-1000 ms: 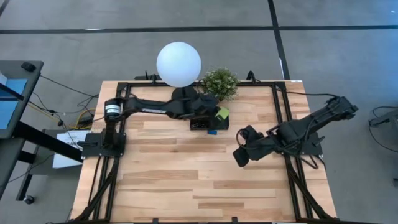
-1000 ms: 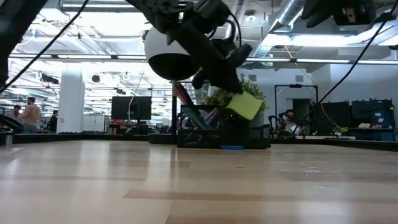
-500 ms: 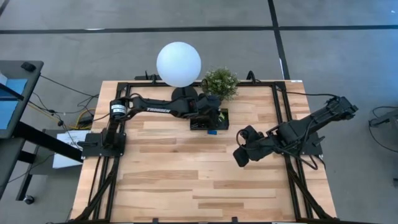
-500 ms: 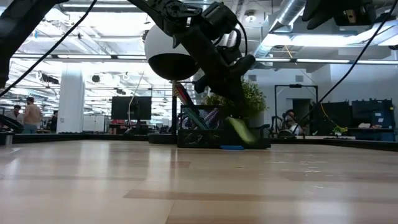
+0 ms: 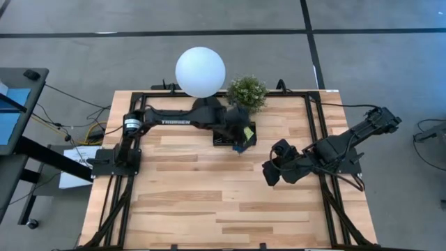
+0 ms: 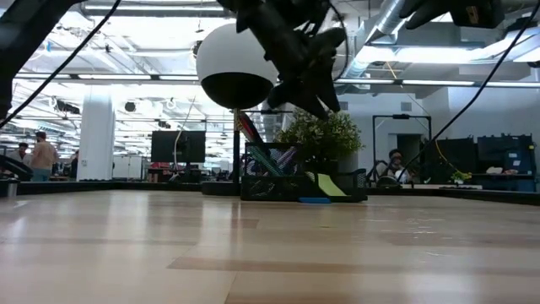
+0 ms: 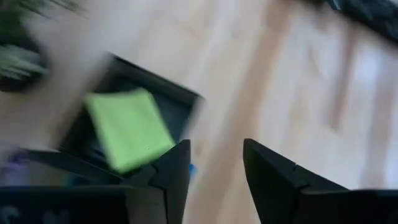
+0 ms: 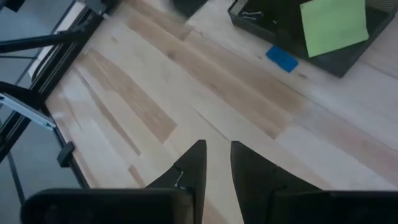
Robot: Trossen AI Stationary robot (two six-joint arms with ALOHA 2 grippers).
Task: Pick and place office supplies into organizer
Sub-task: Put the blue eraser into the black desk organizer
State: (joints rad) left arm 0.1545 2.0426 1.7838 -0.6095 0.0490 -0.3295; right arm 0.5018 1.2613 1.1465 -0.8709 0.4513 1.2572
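The black organizer [image 8: 339,64] stands at the table's far middle, in front of the plant. The lime-green sticky pad [image 7: 127,127] lies in it, tilted, one edge up on the tray's rim [image 6: 325,184]. Pens and pencils [image 6: 253,148] stand in the organizer's left part, and black binder clips [image 8: 249,14] lie inside. The small blue eraser [image 8: 283,59] lies on the table just in front of the organizer. My left gripper [image 7: 214,162] hangs open and empty above the organizer [image 6: 308,80]. My right gripper [image 8: 217,155] hovers empty over the table's right middle [image 5: 270,173], its fingers a little apart.
A lamp with a white globe [image 5: 201,72] and a potted plant [image 5: 247,90] stand right behind the organizer. Black frame rails [image 5: 317,139] run along the table's sides. Bare wood [image 5: 209,202] spreads across the near half.
My left gripper has gone down to the organizer with the sticky pad, let go of it and risen again. The pad has dropped from the fingers into the organizer and now lies there tilted. My right arm has barely moved.
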